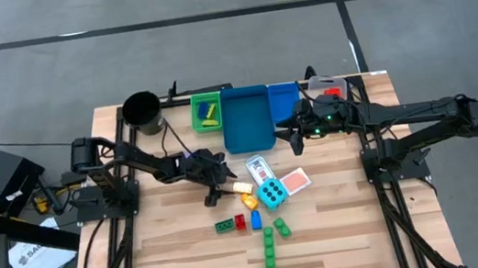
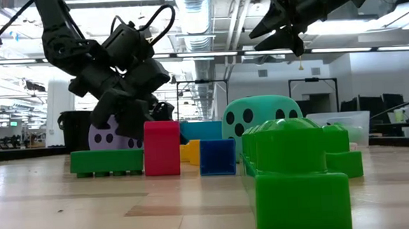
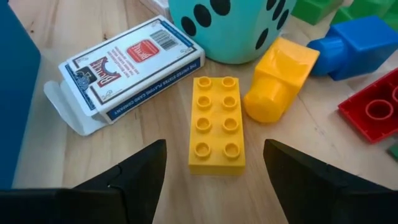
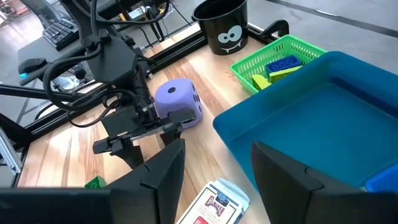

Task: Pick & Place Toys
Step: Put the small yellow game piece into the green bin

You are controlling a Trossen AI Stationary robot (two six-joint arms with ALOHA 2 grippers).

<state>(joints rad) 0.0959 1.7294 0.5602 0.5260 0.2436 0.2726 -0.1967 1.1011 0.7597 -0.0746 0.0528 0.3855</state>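
Wooden table (image 1: 344, 231) with bricks (image 1: 269, 246), cyan die (image 1: 272, 193), card box (image 1: 256, 168), bins (image 1: 246, 119), black cup (image 1: 143, 112).

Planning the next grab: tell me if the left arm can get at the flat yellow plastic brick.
Probably yes: the left gripper stands open right over the flat yellow plastic brick, with bare wood on both long sides.

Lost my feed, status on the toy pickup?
Left pincer open over yellow brick. Right pincer empty above blue bin. Card box beside brick.
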